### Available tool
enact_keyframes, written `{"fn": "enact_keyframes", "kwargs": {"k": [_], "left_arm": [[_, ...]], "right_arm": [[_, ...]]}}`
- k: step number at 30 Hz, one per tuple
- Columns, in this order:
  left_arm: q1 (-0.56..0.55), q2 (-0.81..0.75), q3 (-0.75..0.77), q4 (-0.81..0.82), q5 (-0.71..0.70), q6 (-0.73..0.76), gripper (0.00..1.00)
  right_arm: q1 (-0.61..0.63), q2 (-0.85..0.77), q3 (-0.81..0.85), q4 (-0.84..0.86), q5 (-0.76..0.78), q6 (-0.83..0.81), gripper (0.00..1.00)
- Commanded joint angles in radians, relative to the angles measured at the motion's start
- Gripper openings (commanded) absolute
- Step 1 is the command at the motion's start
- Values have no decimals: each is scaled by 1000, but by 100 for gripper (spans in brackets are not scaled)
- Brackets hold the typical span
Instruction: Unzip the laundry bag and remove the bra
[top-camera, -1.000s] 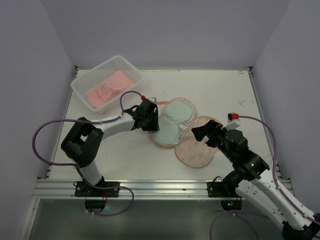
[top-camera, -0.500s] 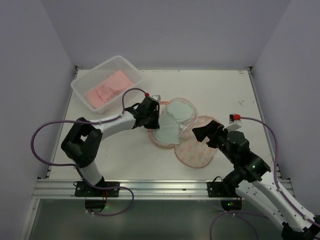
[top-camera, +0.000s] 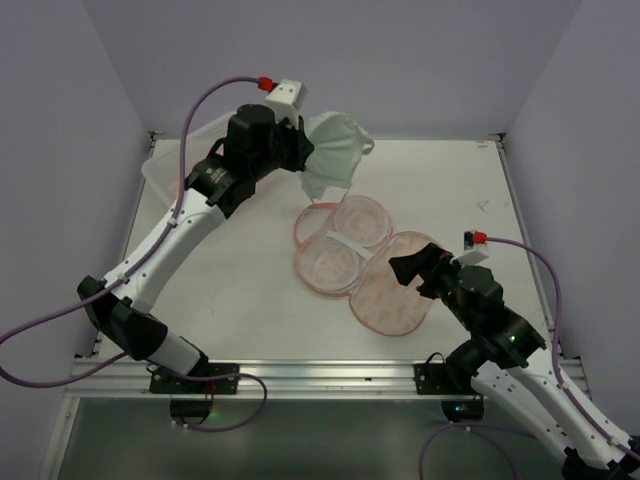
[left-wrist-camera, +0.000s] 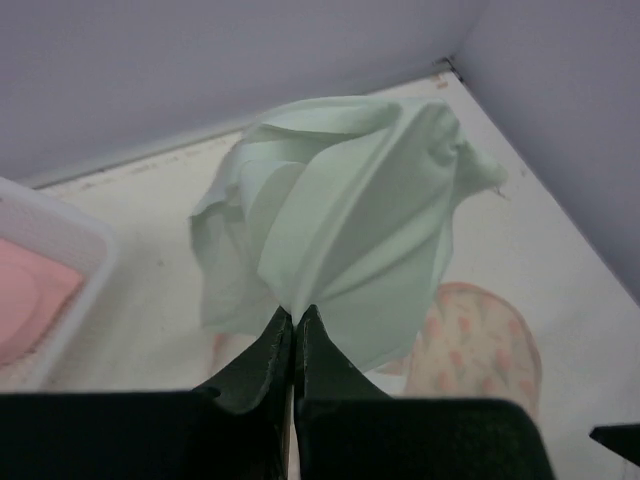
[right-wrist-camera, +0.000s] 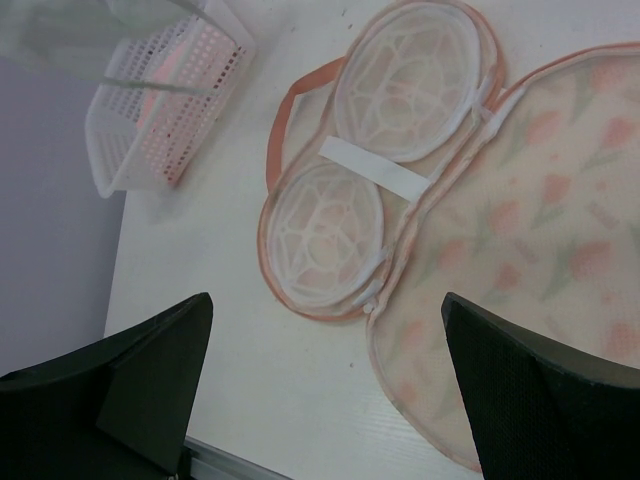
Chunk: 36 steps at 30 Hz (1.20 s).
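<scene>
- right pincer (top-camera: 412, 272), at the lower right of the overhead frame, hangs well above the counter with its jaws spread wide and nothing between them. it hovers at the right-hand rim of the laundry bag (top-camera: 385, 295); it does not touch the fabric.
- laundry bag lies unzipped and folded open flat at the middle of the counter (top-camera: 240, 290). its printed lid is toward the lower right and its two pale mesh-lined hollows toward the upper left. in the right wrist view both hollows are bare.
- the bag looks like a thin, half-stiff shell, likely light enough to slide if tugged.
- left pincer (left-wrist-camera: 293, 315), at the upper middle of the overhead frame, is raised well above the counter, jaws pressed together on a fold of the bra (left-wrist-camera: 350, 220).
- bra hangs in the air from that pinch, clear of the bag, bunched and twisted on itself over the far part of the counter. the clear tub (right-wrist-camera: 160, 110) with pink contents sits at the far left.
- handling, as a judgement: the bra is light and soft, with moulded cups that spring back to shape. the cloth at the pinch is thin, so a narrow hold there could slip if swung.
- a hold on a cup's firmer rim or the middle band between the cups would be surer.
- the task looks nearly done, with only setting the bra down left.
</scene>
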Motion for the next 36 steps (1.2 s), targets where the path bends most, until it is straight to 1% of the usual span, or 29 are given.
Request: {"fn": "enact_keyframes", "kwargs": {"k": [1,3,4,7,10,12,15,17,20,21,23,24,28,31,33,35,36], "left_arm": [[134,-3,162,-98,10,101,0],[203,17,227,-138,19,135,0],[220,43,288,-147,15,148,0],[297,105,397,-196,16,195,0],[389,161,436,-204,82,221,0],[448,201,496,-230,122,244,0],[511,287,565,-261,160,264,0],[539,341,592,-282,159,268,0],[590,390,593,-281,172,280,0],[616,402,594,-281,206,282,0],[625,457,612,-302,234,282,0],[657,476,634,-316,248,303,0],[671,534,605,-350,281,327,0],[685,553,574,-383,254,357,0],[700,582,571,-431,198,382,0],[708,593,568,-483,176,405,0],[712,594,560,-495,136,409,0]], "right_arm": [[-3,-10,43,5,36,-14,98],[-3,-2,49,5,35,-21,98],[-3,2,50,7,32,-24,98],[-1,18,56,7,23,-28,98],[-3,30,61,7,12,-30,98],[-1,38,64,7,7,-36,98],[-1,48,70,7,0,-41,98],[-1,53,75,7,-2,-47,98],[-1,58,78,7,-7,-50,98],[-3,58,79,7,-8,-50,98],[-1,62,79,7,-10,-50,98],[-1,64,79,5,-8,-50,98],[-1,79,93,4,-11,-54,98],[-1,107,113,4,-19,-62,98],[-3,134,135,-3,-36,-70,98],[-1,156,161,-13,-56,-83,98],[-3,180,168,-13,-60,-88,98]]}}
